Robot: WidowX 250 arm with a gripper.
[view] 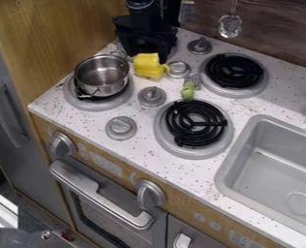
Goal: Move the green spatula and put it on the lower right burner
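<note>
Landmark: lower right burner (pixel 162 140), black coil in a grey ring, coil exposed.

Bench (pixel 201 177): white, speckled; carries the landmark.
Sink (pixel 272 160): grey, set in to the right of the landmark.
Gripper (pixel 145 48): black, hanging up and to the left of the landmark, well apart from it. State of jaws: cannot tell whether spread or pressed together.
Upper right burner (pixel 249 91): above the landmark and offset right; black coil.
Pot (pixel 102 72): metal, upright on the left burner (pixel 84 103), up-left of the landmark.
Yellow object (pixel 149 65): up-left of the landmark, directly under the gripper; contact between them unclear.
Stovetop knobs (pixel 121 128): grey, one left of the landmark, three more farther up.
Green spatula (pixel 188 90): on the bench just above the landmark, green handle end near its ring, grey head toward the upper right burner. Not on the landmark's coil.
</note>
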